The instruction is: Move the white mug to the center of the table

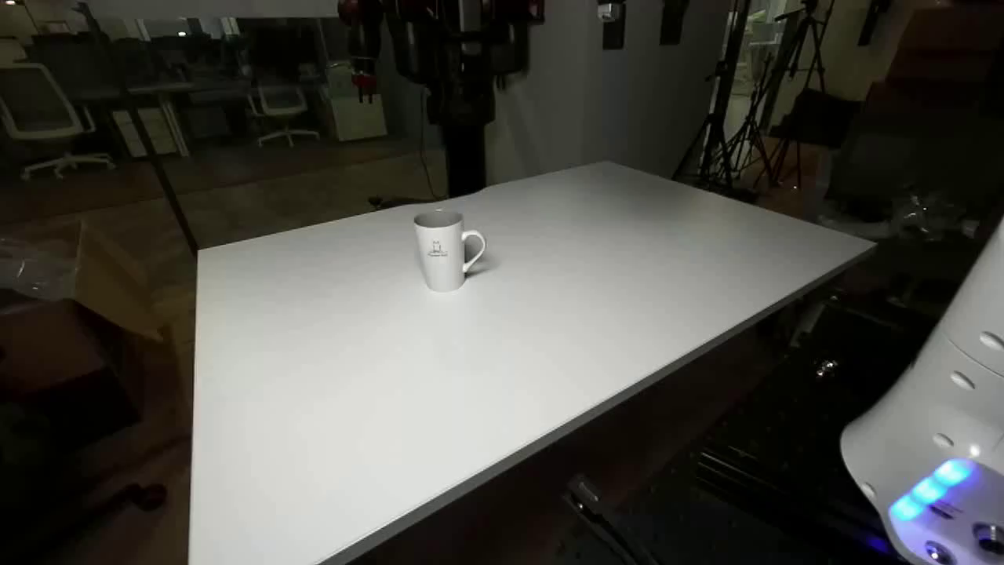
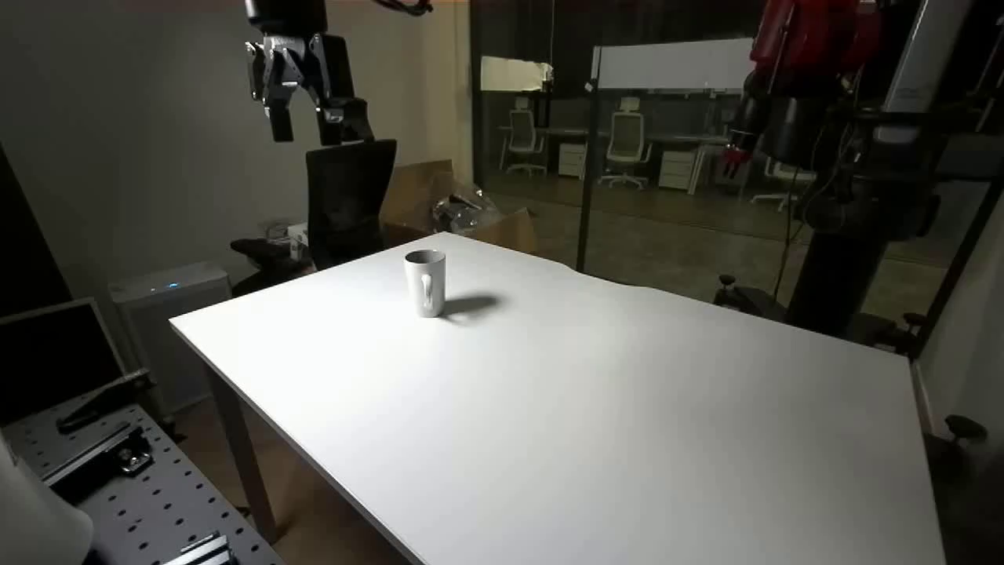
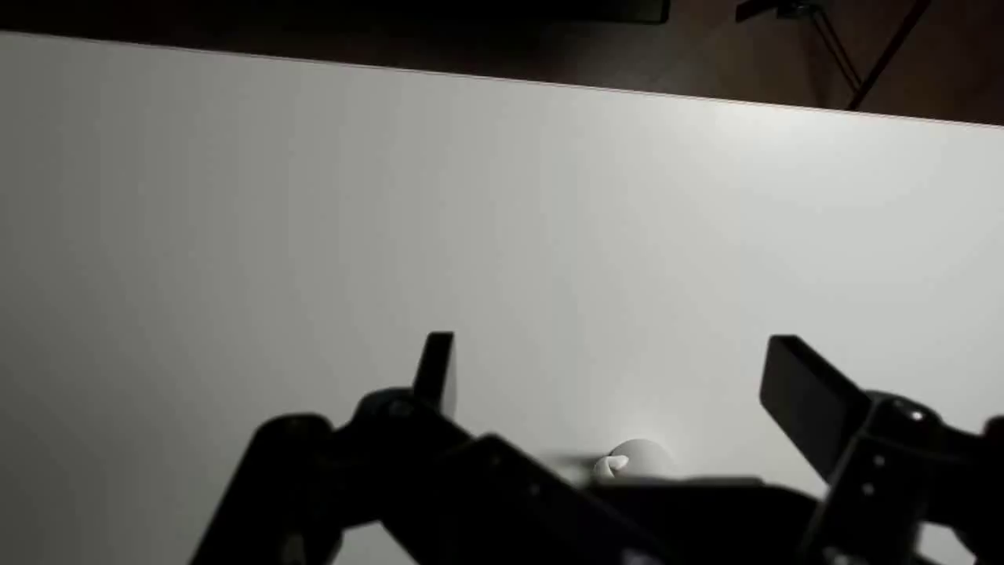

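One white mug (image 1: pixel 441 259) (a small dark print (image 1: pixel 437 249) marks its side) stands upright on the far left part of the white table (image 1: pixel 376 408) in both exterior views. Well apart from it and higher, the robot's gripper (image 2: pixel 304 127) hangs with its two fingers (image 3: pixel 812 400) spread wide. A white base (image 1: pixel 925 431) with blue lights (image 1: pixel 931 490) occupies the near right in an exterior view; a black chair (image 2: pixel 349 196) stands beyond the table.

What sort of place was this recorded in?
Probably a robotics lab in or beside an office: a red-and-black robot stands beyond the table, with what look like tripods and office chairs in the background.
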